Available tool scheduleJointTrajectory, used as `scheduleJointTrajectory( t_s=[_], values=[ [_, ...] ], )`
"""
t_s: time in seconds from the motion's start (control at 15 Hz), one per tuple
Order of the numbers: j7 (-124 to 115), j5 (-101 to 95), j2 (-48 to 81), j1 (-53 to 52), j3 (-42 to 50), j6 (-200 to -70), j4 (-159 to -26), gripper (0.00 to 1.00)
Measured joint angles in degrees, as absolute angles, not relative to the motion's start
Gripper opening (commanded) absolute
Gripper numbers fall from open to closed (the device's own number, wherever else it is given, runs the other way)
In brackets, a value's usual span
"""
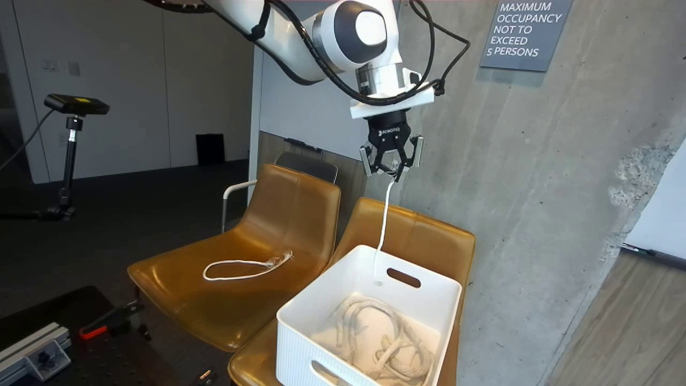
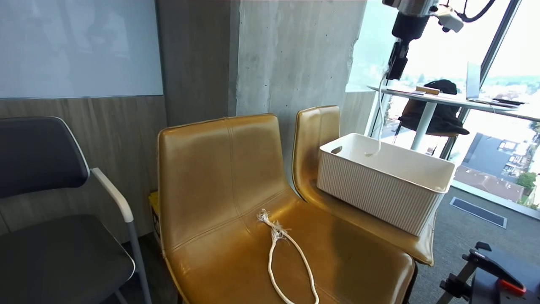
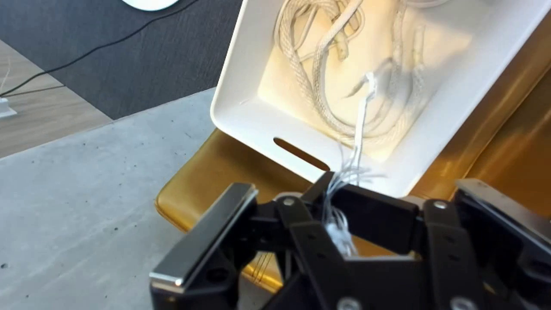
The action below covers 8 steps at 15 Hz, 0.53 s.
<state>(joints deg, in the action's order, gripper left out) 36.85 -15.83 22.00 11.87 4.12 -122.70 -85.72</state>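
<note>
One white rope hangs from the closed gripper, frayed upper end pinched, lower end inside the white bin at bottom centre of an exterior view. The wrist view, at top, shows coiled ropes in the bin; in an exterior view its ribbed wall hides them. Only the exterior views show the looped rope on a tan chair.

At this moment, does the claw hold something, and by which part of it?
The claw grips a white rope by its frayed upper end; the rest hangs below.
</note>
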Motion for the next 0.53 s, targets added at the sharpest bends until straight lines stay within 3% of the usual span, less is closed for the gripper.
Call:
scheduleJointTrajectory(
  t_s=[0.07,0.13,0.53],
  values=[
    [36.85,-15.17,21.95,12.80,4.49,-123.10,-87.86,0.09],
    [36.85,-14.46,21.96,13.75,4.87,-123.84,-90.10,0.28],
    [36.82,-11.98,21.91,17.91,7.27,-131.15,-99.59,0.69]
  ],
)
